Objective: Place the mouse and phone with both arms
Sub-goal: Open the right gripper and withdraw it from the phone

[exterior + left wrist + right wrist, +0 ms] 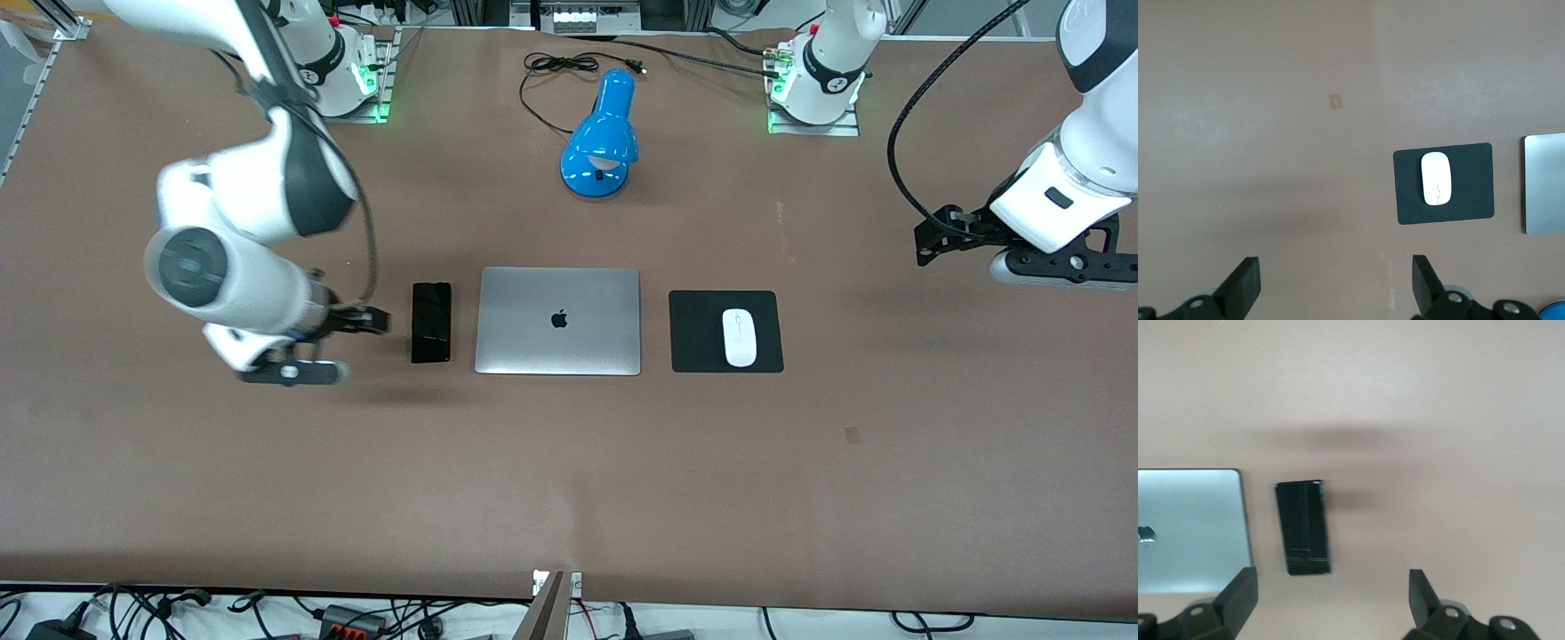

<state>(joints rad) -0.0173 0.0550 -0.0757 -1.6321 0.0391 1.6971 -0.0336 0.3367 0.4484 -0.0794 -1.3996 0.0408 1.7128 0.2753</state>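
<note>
The white mouse (740,338) lies on a square black mouse pad (693,331), beside the closed silver laptop (558,320) toward the left arm's end of the table. The black phone (431,322) lies flat on the table beside the laptop, toward the right arm's end. My right gripper (360,342) is open and empty, up over the table just beside the phone. My left gripper (926,244) is open and empty, over bare table well away from the mouse pad. The left wrist view shows the mouse (1435,179) clear of the open gripper (1336,283). The right wrist view shows the phone (1303,527) clear of the open gripper (1331,600).
A blue desk lamp (602,133) with a black cable lies near the robots' bases, farther from the front camera than the laptop. The brown table (569,480) stretches wide toward the front camera.
</note>
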